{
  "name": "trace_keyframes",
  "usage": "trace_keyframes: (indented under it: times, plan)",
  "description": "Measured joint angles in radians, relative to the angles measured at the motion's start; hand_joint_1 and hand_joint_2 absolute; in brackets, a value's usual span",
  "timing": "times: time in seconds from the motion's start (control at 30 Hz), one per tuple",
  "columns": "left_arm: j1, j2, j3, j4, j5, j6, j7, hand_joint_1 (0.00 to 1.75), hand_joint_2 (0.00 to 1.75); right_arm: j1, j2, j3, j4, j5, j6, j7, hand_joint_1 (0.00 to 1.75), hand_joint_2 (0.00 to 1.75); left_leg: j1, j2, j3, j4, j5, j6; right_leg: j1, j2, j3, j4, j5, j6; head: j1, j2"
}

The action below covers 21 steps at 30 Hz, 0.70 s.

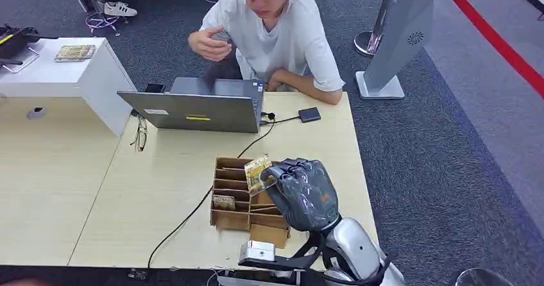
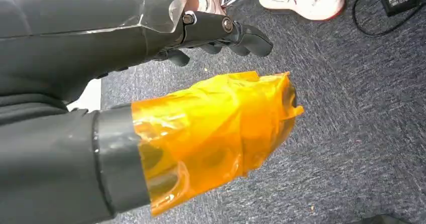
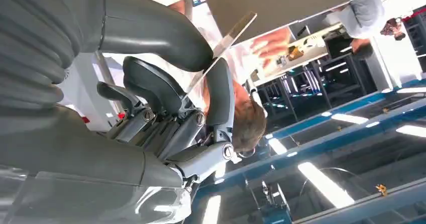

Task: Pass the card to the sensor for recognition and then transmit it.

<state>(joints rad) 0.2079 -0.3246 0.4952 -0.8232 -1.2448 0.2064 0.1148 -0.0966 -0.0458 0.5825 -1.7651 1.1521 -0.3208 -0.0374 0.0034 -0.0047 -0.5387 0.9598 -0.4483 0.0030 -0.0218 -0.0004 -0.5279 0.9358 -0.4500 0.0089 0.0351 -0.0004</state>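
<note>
Grey carpet surrounds a pale wooden table (image 1: 160, 190), and on its near edge the task is already in hand. The card (image 1: 257, 172), a thin, stiff rectangle with a printed, glossy face, is pinched in the right hand (image 1: 303, 193), which hovers well above the brown cardboard organiser (image 1: 238, 204) with its row of slotted compartments; another card (image 1: 224, 202) lies in one slot. From the right wrist view the held card shows edge-on, a flat sliver clamped between the thick grey thumb (image 3: 150, 33) and a darker finger. It stands tilted, long axis roughly upright, face turned toward the near side of the table. The small dark slab (image 1: 309, 114), probably the sensor, lies flat well beyond the hand, forward and slightly right, cabled to the grey laptop (image 1: 195, 111). So the coming move is likely a forward reach by the right arm, plainly the nearer one. A person in a white shirt (image 1: 282, 33) sits behind the laptop. The left hand (image 2: 221, 33) hangs over carpet, fingers curled in on nothing, its thumb wrapped in crinkled orange film.
</note>
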Motion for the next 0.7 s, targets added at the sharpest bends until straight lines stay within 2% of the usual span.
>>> trace_keyframes:
  times: [0.4,0.7]
  plan:
    - [-0.001,0.000,0.000,0.000,-0.042,-0.001,-0.006,0.00,0.00,-0.075,0.003,0.013,0.025,-0.003,0.036,0.017,1.75,1.75,0.000,0.000,0.000,0.000,0.000,0.000,0.000,0.000,0.000,0.000,0.000,0.000,0.000,0.000]
    - [-0.003,0.000,-0.005,0.000,-0.075,0.001,-0.006,0.00,0.00,-0.149,0.024,0.020,0.070,0.003,0.077,0.047,1.75,1.75,0.000,0.000,0.000,0.000,0.000,0.000,0.000,0.000,0.000,0.000,0.000,0.000,0.000,0.000]
